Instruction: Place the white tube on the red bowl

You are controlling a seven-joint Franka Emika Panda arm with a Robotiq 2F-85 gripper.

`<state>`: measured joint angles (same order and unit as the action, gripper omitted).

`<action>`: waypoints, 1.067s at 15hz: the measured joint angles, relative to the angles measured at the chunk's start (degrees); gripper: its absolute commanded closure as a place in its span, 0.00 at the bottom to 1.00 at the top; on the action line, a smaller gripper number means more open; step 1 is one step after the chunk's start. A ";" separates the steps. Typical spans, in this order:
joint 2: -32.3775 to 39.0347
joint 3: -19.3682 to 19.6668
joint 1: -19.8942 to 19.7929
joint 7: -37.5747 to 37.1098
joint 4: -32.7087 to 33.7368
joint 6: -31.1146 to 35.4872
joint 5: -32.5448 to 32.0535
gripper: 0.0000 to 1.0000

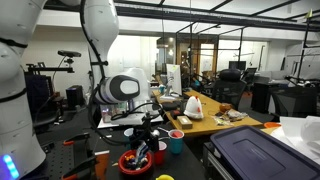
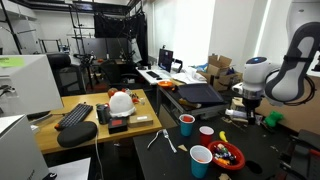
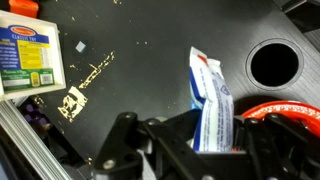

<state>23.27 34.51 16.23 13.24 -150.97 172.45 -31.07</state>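
Hand (image 3: pixel 213 140) grips the white tube (image 3: pixel 208 90), which points toward twelve o'clock, so I can lay it across the red bowl (image 3: pixel 285 111) at four o'clock.

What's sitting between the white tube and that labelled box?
Nothing stands there: just black tabletop with yellowish flecks, between tube and box, in the wrist view.

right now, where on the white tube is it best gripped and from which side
Probably near one end, pinched across its slim body from above, as the gripper holds the white tube now: it is long and narrow, and the free end sticks out to lay across the red bowl.
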 measured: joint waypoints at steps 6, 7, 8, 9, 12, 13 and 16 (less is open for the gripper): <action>0.48 -10.57 -1.14 0.00 4.22 -10.24 -1.64 1.00; 0.95 -13.02 -2.13 0.00 5.58 -12.49 -1.64 1.00; 1.64 -15.44 -3.29 0.02 7.12 -14.61 -1.63 1.00; 2.55 -17.68 -4.60 0.16 8.77 -16.51 -1.62 1.00; 6.62 -22.55 -8.70 1.51 13.91 -19.70 -1.61 1.00; 8.25 -23.52 -10.16 2.58 15.46 -20.15 -1.57 1.00; 13.17 -25.46 -14.76 6.75 19.06 -20.22 -1.55 1.00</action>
<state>36.44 9.04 1.46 19.99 -131.91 152.23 -32.62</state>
